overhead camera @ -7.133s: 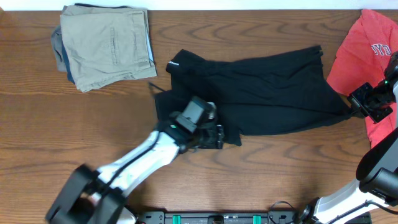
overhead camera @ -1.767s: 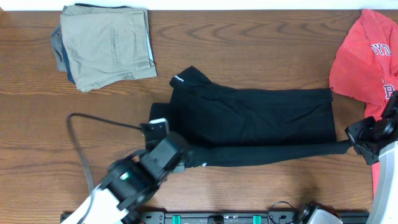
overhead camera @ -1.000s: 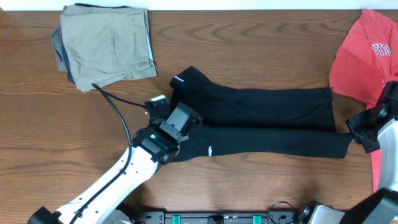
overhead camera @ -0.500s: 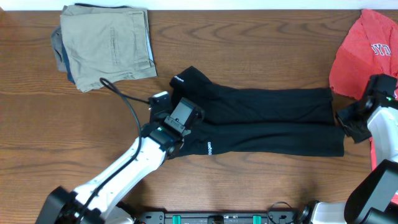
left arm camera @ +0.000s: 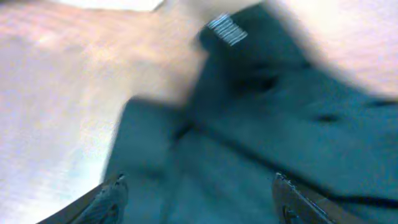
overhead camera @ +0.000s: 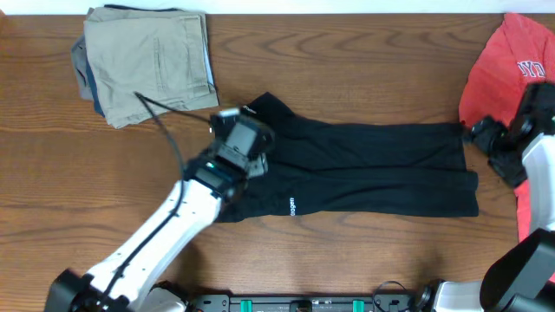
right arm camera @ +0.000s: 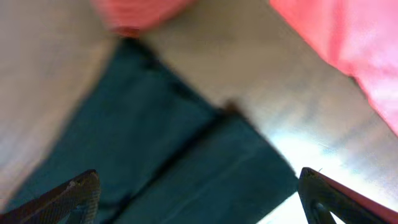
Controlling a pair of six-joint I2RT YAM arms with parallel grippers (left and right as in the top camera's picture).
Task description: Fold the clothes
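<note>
Left pincer (left arm camera: pixel 198 188) spread over black garment (overhead camera: pixel 373 169), folded lengthwise, small white logo (overhead camera: pixel 292 206)

Brown wooden table (overhead camera: pixel 347 69) — visible grain

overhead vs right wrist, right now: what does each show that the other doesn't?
Overhead only: the folded khaki stack at the table's far-left corner, the left gripper over the left end of the black garment, and the garment's white logo.
Right wrist only: a close look at the right gripper, its fingertips spread wide with nothing between them, above the garment's right-end corner.
Both: the black garment, the red tee and the wooden table.
</note>
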